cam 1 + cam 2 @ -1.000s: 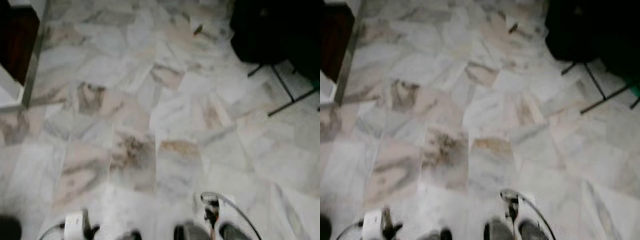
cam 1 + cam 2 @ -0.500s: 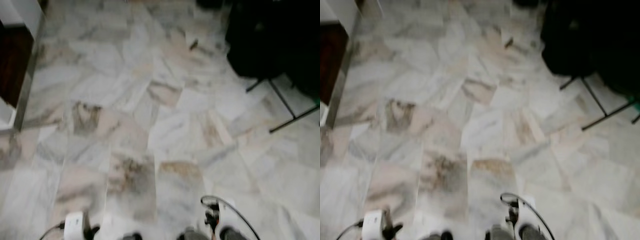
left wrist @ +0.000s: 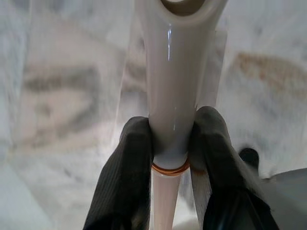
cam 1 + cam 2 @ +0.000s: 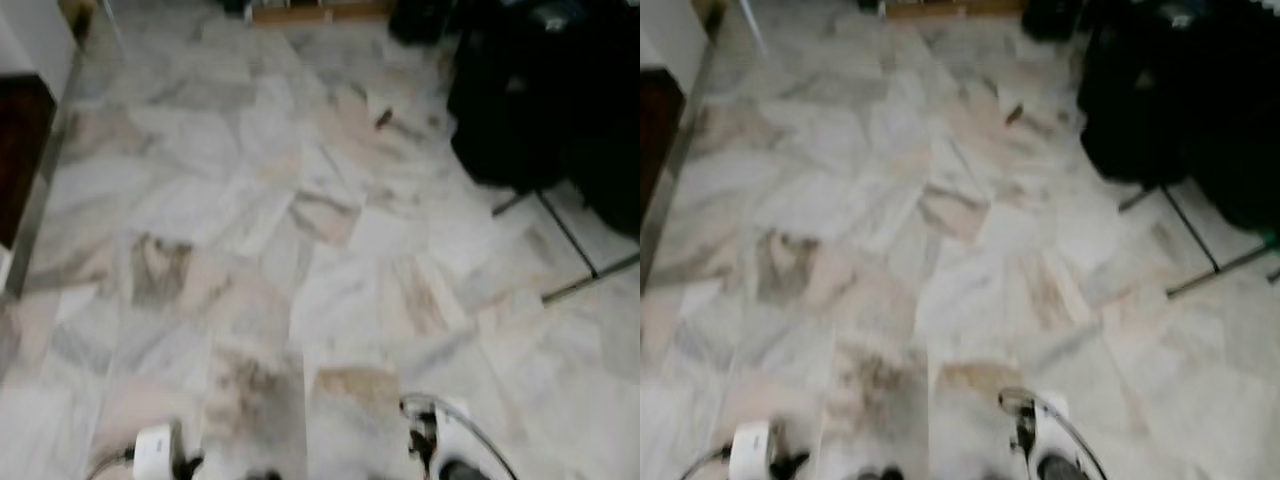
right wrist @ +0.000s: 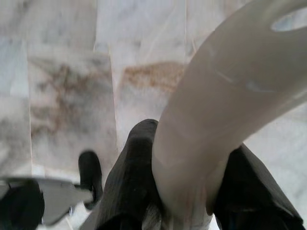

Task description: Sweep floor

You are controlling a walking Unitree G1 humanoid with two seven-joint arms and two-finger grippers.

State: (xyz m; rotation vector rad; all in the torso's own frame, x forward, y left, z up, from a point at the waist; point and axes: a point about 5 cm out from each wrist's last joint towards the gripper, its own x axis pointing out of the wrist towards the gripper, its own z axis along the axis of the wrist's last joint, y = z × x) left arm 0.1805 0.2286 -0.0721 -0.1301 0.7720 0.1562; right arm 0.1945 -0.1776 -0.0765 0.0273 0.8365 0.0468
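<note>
Above the veined marble floor (image 4: 330,230), your left gripper (image 3: 170,143) and right gripper (image 5: 187,187) each clamp a glossy white plastic handle (image 3: 175,72).

Left gripper (image 3: 171,143) — black fingers (image 3: 127,163) clamped on a white handle (image 3: 173,72). Right gripper (image 5: 189,167) — fingers (image 5: 134,172) closed around a curved white handle (image 5: 216,110); both wrists held low.
</note>
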